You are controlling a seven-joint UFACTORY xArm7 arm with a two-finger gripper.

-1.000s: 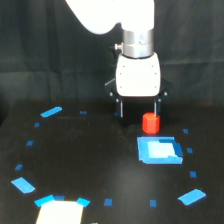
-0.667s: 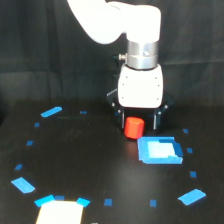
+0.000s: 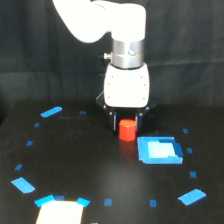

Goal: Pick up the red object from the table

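The red object (image 3: 127, 130) is a small red-orange stubby block on the black table (image 3: 100, 175), just left of the blue square patch (image 3: 159, 150). My gripper (image 3: 127, 121) hangs straight down from the white arm (image 3: 126, 85), with its dark fingers (image 3: 114, 121) close to both sides of the block. The jaws are not yet shut on it. The block's upper part is visible between the fingers. Its bottom touches the table.
Small blue tape marks ring the table, among them one at the far left (image 3: 51, 111), one at the near left (image 3: 23, 185) and one at the near right (image 3: 191, 196). A pale block (image 3: 59, 212) sits at the front edge. A black curtain hangs behind.
The gripper has shifted to the exterior view's left and its fingers have closed in. The red block moved left with it, from beside the right finger to between both.
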